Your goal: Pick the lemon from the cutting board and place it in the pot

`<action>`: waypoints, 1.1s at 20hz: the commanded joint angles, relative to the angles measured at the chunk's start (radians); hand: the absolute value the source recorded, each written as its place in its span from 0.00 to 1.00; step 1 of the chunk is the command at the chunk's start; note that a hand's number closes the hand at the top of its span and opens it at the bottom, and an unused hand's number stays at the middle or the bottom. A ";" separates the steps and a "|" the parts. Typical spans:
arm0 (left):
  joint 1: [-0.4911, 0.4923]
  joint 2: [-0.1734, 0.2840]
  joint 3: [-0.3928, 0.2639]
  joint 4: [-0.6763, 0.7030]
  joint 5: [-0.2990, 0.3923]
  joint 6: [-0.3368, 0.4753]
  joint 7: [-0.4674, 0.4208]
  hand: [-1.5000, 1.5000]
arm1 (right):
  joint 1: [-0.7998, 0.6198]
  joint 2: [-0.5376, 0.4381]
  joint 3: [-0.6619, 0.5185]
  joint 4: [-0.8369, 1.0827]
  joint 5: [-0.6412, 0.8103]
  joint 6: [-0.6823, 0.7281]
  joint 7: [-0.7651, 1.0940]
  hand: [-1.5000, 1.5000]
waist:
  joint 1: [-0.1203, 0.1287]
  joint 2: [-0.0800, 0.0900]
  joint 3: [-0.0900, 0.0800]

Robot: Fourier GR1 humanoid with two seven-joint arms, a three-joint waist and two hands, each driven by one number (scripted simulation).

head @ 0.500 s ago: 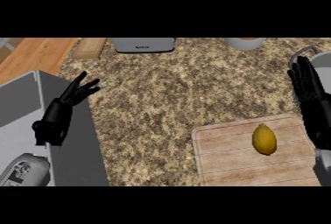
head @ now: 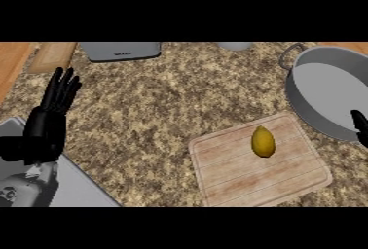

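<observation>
Lemon [head: 263, 141] sits mid-board [head: 237, 180], untouched, pot [head: 327, 85] at two o'clock from it. Right hand [head: 359, 127] barely peeks in at three o'clock; can't tell its fingers. Left hand [head: 50, 121] rests released at nine. Best come down over the lemon's narrow sides.

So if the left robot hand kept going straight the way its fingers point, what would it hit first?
Probably nothing close: the left robot hand points up the view over bare counter, toward a wooden strip at the far edge. Its height over the counter is unclear.
</observation>
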 commanded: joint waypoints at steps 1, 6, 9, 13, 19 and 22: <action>0.129 -0.090 -0.030 0.022 0.038 0.007 -0.054 0.50 | 0.176 0.117 -0.051 -0.040 0.084 -0.171 -0.165 0.00 | 0.001 0.025 -0.024; 0.128 -0.121 -0.044 0.018 0.026 -0.005 -0.063 0.50 | 0.309 0.275 0.089 -0.204 0.168 -0.230 -0.395 0.00 | 0.029 0.033 -0.025; 0.160 -0.130 -0.055 0.014 0.018 -0.027 -0.083 0.50 | 0.427 0.262 0.122 -0.270 0.209 -0.222 -0.408 0.00 | 0.034 0.034 -0.026; 0.146 -0.112 -0.041 -0.033 0.031 -0.053 -0.045 0.50 | 0.570 0.231 0.177 -0.249 0.364 -0.261 -0.256 0.00 | 0.062 0.043 -0.030; 0.115 -0.100 -0.031 -0.027 0.002 -0.067 -0.058 0.50 | 0.726 0.137 0.215 -0.230 0.553 -0.184 0.003 0.00 | 0.086 0.065 -0.035; 0.131 -0.126 -0.059 -0.042 -0.006 -0.064 -0.042 0.50 | 0.729 0.150 0.241 -0.263 0.642 -0.157 0.149 0.00 | 0.108 0.067 -0.035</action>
